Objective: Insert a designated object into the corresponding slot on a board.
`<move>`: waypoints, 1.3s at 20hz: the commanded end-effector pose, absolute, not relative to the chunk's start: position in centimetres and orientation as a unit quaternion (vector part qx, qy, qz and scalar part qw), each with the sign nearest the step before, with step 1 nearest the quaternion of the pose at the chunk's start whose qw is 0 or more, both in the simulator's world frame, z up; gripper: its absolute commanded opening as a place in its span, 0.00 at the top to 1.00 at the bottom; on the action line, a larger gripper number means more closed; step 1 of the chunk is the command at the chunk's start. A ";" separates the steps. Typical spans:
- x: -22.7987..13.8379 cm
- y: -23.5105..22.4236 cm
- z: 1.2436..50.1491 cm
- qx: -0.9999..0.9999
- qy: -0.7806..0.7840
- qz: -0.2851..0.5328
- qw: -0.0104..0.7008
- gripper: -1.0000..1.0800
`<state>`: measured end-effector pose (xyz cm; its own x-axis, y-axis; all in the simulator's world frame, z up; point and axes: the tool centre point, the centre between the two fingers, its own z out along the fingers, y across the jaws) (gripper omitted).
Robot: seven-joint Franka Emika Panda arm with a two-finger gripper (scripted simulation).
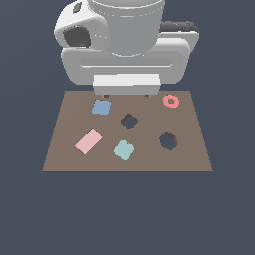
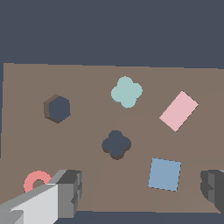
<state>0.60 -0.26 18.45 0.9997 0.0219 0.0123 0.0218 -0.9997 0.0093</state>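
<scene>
The pale teal clover-shaped designated object (image 1: 123, 150) (image 2: 126, 92) lies flat on the brown board (image 1: 191, 159) (image 2: 87, 78), close to its near edge in the exterior view. The dark clover slot (image 1: 129, 121) (image 2: 116, 144) sits just behind it, empty. My gripper (image 1: 126, 93) (image 2: 140, 192) hangs above the board's far edge, behind the slot. It is open, its fingers (image 2: 65, 192) spread wide with nothing between them. It touches neither the piece nor the slot.
A dark hexagonal hole (image 1: 169, 141) (image 2: 57, 108) lies toward the exterior view's right. A blue square (image 1: 101, 107) (image 2: 164, 174) and a pink rectangle (image 1: 88, 142) (image 2: 178, 110) lie on the left, and a red ring (image 1: 171, 101) (image 2: 36, 180) at the far right corner.
</scene>
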 end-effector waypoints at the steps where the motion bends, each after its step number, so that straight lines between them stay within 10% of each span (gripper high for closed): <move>1: 0.6 -0.3 18.4 1.000 0.011 0.006 0.005 0.04; 26: 6.6 -0.1 8.9 0.981 -0.195 0.002 0.002 0.04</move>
<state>6.04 -0.01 9.81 0.9382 -0.3460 0.0049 -0.3460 -0.9382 0.0044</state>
